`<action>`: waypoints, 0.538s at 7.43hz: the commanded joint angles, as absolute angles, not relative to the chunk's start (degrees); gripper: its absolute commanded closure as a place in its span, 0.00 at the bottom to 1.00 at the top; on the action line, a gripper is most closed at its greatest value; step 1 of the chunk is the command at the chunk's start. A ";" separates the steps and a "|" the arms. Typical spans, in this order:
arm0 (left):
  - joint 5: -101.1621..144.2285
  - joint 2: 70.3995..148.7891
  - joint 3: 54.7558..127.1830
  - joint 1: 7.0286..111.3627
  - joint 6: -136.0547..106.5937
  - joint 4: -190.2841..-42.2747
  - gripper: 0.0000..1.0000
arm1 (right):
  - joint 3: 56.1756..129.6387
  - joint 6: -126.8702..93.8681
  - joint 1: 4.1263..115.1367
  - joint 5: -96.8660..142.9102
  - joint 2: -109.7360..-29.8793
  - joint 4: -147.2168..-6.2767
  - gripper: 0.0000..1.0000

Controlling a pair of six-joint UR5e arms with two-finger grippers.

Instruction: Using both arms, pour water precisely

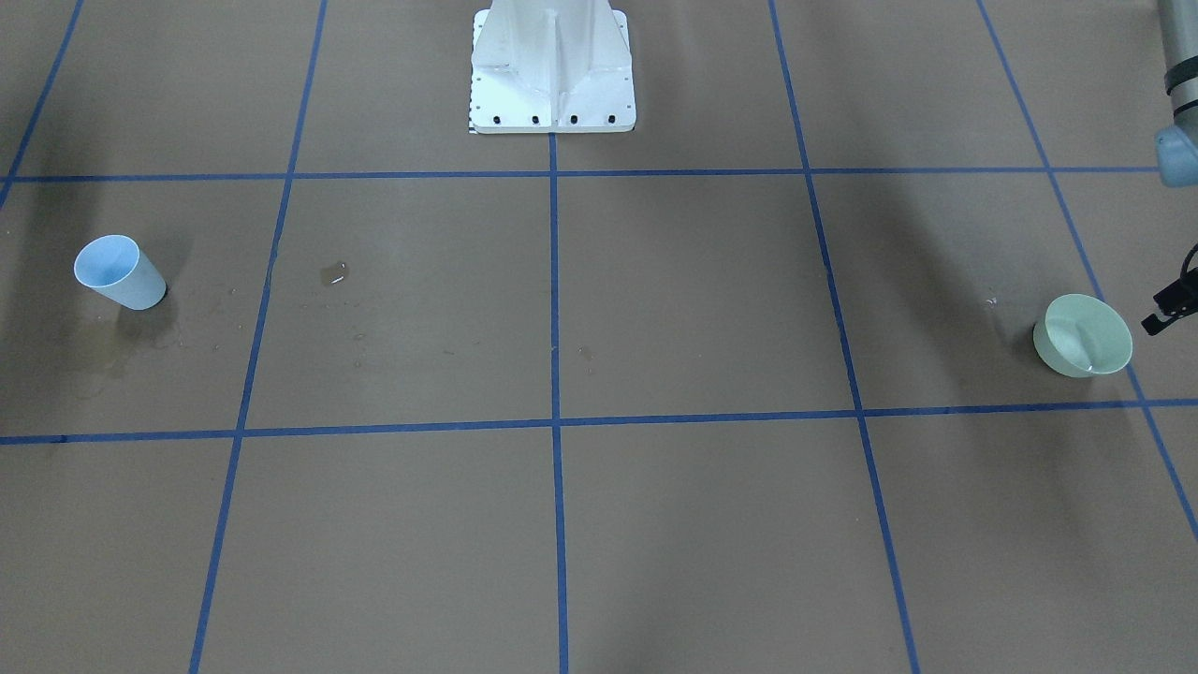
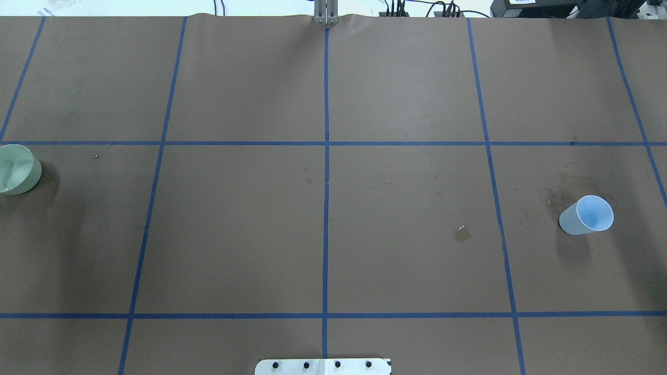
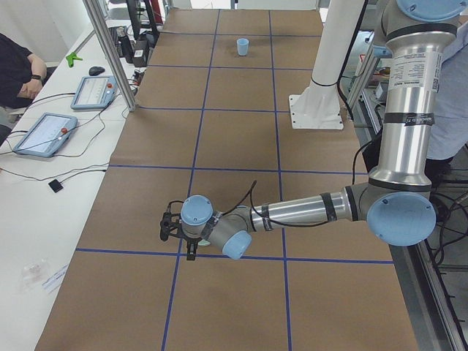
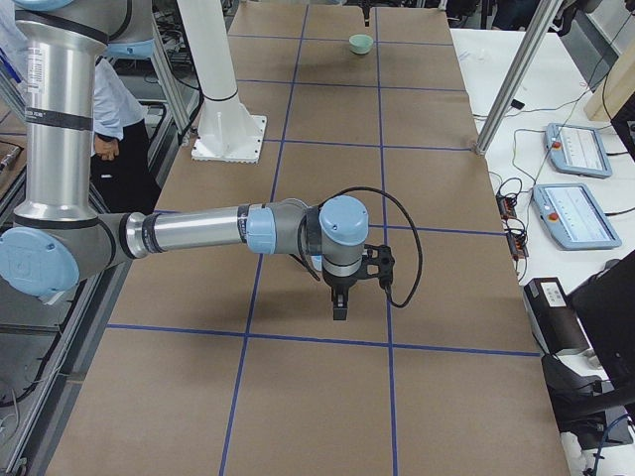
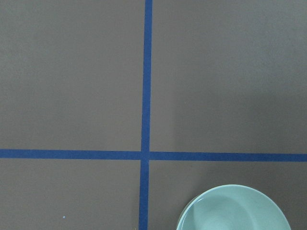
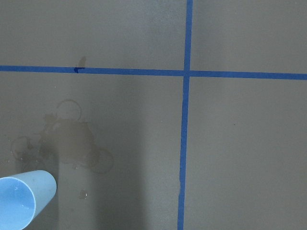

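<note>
Front-facing view: the left pincer (image 1: 1153,324), spread or pressed together I cannot tell, hangs just beside the green bowl (image 1: 1083,334); a small water puddle (image 1: 334,273) lies on the desk (image 1: 693,309) well apart from it, nearer the blue cup (image 1: 120,271). Right-side view: the right pincer (image 4: 339,309) points downward, its state likewise unclear.

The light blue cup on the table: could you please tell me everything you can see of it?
The light blue cup is a plain tumbler without a handle, smooth like plastic, tapering from a wide round mouth to a narrower base. It stands upright, mouth open, on the brown paper cover, far out on the robot's right side. Beside it lie damp patches and ring stains. Nothing else touches it, and no gripper holds it. What is inside cannot be told.
</note>
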State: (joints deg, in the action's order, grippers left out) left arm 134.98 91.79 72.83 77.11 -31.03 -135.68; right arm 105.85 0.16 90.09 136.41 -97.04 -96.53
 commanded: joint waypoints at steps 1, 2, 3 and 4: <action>134.22 92.72 71.29 73.32 -31.38 -135.88 0.00 | 106.08 0.18 90.09 136.41 -97.03 -96.50 0.00; 134.12 93.25 70.15 71.73 -31.38 -135.88 0.00 | 106.08 0.18 90.09 136.41 -97.03 -96.59 0.00; 134.21 93.51 69.61 71.54 -31.38 -136.40 0.00 | 106.08 0.35 90.09 136.41 -97.03 -96.59 0.00; 134.21 93.52 69.09 70.76 -31.29 -136.58 0.05 | 106.08 0.35 90.09 136.41 -97.12 -96.59 0.00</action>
